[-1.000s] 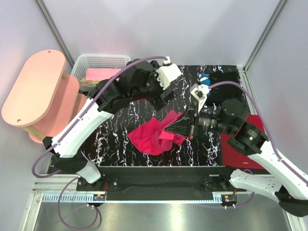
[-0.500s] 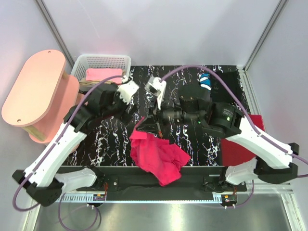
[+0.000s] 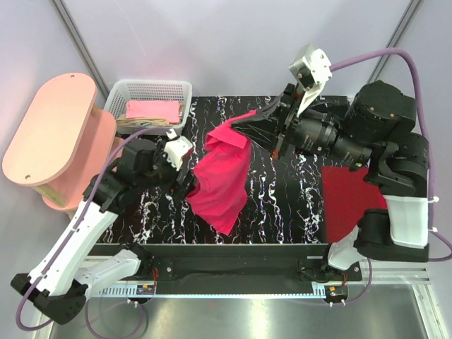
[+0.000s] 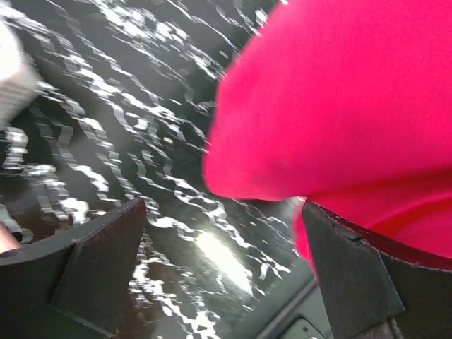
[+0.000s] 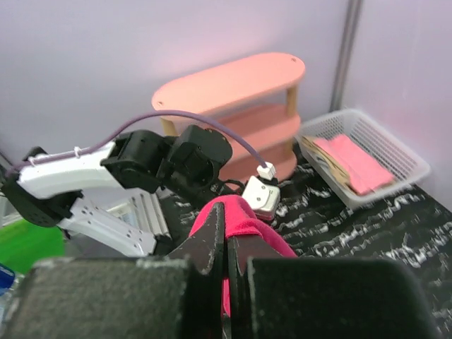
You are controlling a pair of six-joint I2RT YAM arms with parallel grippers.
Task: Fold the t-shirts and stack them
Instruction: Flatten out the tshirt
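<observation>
The crimson t-shirt (image 3: 222,180) hangs in the air over the middle of the black marbled table (image 3: 282,212), pinched at its top edge. My right gripper (image 3: 242,126) is raised high and shut on that edge; in the right wrist view the red cloth (image 5: 248,215) bulges out of the shut gripper (image 5: 227,236). My left gripper (image 3: 189,185) stands open by the hanging shirt's left edge. In the left wrist view the shirt (image 4: 339,99) fills the upper right above the open left gripper (image 4: 226,261), and nothing lies between its fingers (image 4: 106,247). A folded pink t-shirt (image 3: 152,109) lies on a beige one (image 3: 134,124).
A white basket (image 3: 152,88) at the back left holds the pink and beige shirts. A pink shelf unit (image 3: 49,127) stands left of the table. A flat dark-red rectangle (image 3: 349,205) lies at the right, partly under the right arm.
My right gripper rose and swung back to the right, lifting the red shirt off the table so it hangs. The left arm drew back toward the near left.
</observation>
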